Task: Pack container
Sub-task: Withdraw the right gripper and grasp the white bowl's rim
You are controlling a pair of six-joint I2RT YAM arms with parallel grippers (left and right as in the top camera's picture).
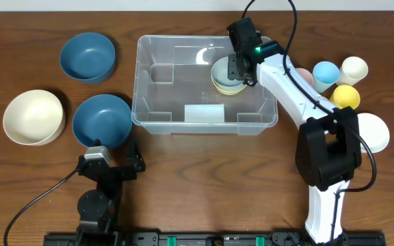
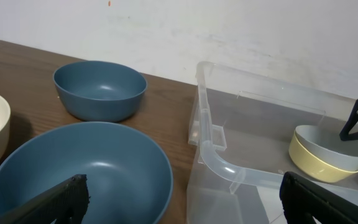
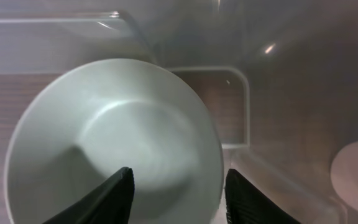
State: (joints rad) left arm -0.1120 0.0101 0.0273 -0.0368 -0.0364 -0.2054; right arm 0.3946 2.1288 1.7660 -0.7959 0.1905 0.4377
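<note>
Dark wood bench [image 1: 204, 171] carries the large clear plastic rectangular bin [image 1: 176, 89] by its far edge: a pale grey-green round bowl [image 1: 223, 71] sits inside under my right gripper [image 1: 241, 72], fingers apart, my left gripper [image 1: 113, 162] also agape, blue round bowls [image 1: 101, 121] and a cream round bowl [image 1: 34, 117] not yet packed.

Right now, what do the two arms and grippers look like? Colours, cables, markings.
The right arm has white links, black joint housings, a green light near the wrist and black cables looping off it. The left arm is compact and all black, with a grey block on top and one black cable. The right gripper and left gripper have black, tapering fingers. No readable markings.
</note>
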